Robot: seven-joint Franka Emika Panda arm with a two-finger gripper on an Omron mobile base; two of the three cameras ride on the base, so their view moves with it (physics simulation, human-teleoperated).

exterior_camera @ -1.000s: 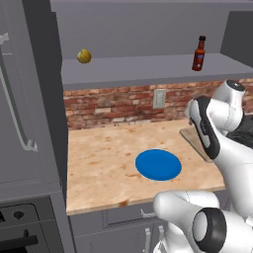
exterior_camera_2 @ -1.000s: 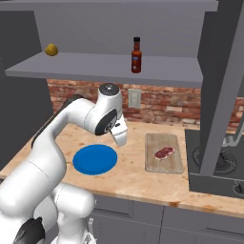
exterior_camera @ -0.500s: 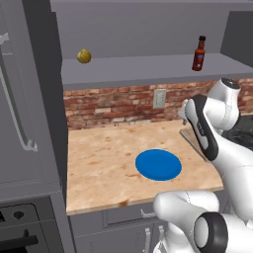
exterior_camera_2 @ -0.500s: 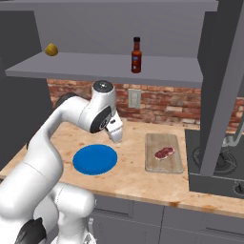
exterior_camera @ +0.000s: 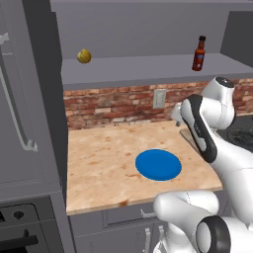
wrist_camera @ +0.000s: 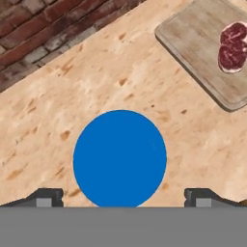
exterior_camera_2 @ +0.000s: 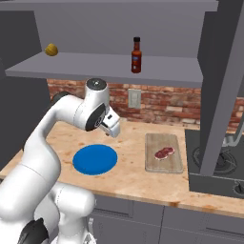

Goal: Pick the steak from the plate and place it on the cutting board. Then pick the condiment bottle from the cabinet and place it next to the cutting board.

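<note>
My hand [wrist_camera: 120,200] is wide open and empty over the plate [wrist_camera: 119,158]; steak [wrist_camera: 232,46] sits on the cutting board [wrist_camera: 202,46]. The condiment bottle [exterior_camera_2: 137,55] way above could easily tip

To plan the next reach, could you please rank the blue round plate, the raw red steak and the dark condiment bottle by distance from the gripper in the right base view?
1. Blue round plate, just below the open gripper.
2. Raw red steak, on the wooden cutting board to the right.
3. Dark condiment bottle, up on the cabinet shelf.
</note>
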